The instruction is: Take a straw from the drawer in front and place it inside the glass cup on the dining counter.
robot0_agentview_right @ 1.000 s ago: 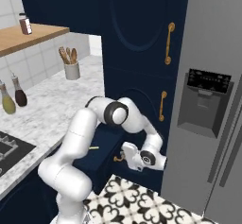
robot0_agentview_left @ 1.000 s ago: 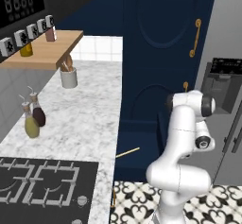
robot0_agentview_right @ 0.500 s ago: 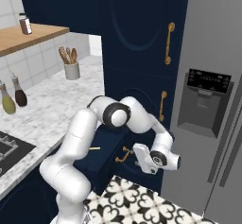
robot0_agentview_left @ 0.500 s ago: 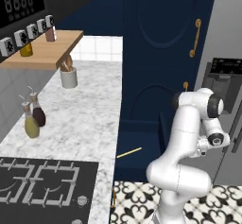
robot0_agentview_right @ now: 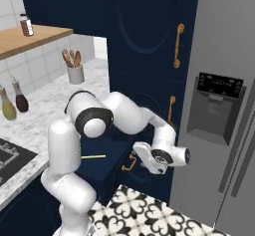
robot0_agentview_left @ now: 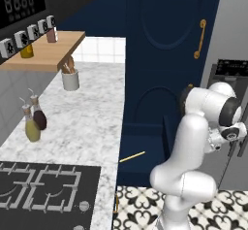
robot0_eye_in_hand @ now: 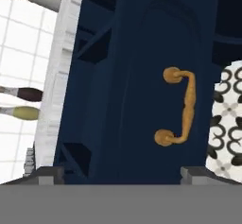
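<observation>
Straw [robot0_agentview_left: 132, 156] lies flat in open navy drawer [robot0_agentview_left: 145, 146], below marble table [robot0_agentview_left: 82, 112] edge. Tool [robot0_agentview_right: 145, 159] low beside drawer's brass handle [robot0_eye_in_hand: 182, 106], fingertips [robot0_eye_in_hand: 47, 173] spread wide, holding nothing. Straw likely featherlight, thin, rolls easily, crushable; pinch gently at mid-length.

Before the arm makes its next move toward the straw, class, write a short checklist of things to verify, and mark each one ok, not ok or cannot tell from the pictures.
1. Drawer is pulled open: ok, its front stands out from the cabinet.
2. Straw is visible and reachable: ok, it lies in the open drawer.
3. End effector is empty: ok, nothing sits between its fingertips.
4. End effector is over the straw: not ok, it faces the brass handle on the drawer front.
5. Glass cup location known: cannot tell.
</observation>
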You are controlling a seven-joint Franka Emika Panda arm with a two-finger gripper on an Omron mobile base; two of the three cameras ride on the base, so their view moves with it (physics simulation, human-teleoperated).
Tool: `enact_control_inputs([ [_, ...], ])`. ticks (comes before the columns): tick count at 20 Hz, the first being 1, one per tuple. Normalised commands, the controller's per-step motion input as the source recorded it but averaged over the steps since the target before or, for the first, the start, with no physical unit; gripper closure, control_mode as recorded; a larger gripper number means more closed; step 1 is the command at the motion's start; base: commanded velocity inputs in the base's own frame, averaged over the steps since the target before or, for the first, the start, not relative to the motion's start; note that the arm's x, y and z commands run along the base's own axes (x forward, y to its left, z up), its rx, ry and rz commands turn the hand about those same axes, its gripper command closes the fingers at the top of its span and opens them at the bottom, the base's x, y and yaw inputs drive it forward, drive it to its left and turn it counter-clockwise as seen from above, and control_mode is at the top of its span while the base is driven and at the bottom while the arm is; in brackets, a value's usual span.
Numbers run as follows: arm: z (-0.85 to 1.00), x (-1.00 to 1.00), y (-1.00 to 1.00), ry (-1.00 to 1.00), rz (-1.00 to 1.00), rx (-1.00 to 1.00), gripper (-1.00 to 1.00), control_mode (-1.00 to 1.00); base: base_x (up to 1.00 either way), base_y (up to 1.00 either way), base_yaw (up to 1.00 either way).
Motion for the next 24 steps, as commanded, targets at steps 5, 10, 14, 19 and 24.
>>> enact_control_inputs([
  [5, 0.98, 0.0, 1.0, 0.15, 0.0, -0.36, -1.0, -1.0, 0.0, 0.0, 0.0],
  [10, 0.48, 0.06, 0.99, 0.25, -0.01, -0.33, -1.0, -1.0, 0.0, 0.0, 0.0],
  [14, -0.09, 0.2, 0.82, 0.35, -0.03, -0.34, -1.0, -1.0, 0.0, 0.0, 0.0],
  [19, -0.3, 0.21, 0.6, 0.32, -0.03, -0.31, -1.0, -1.0, 0.0, 0.0, 0.0],
  [24, -0.43, 0.22, 0.21, 0.28, -0.02, -0.24, -1.0, -1.0, 0.0, 0.0, 0.0],
])
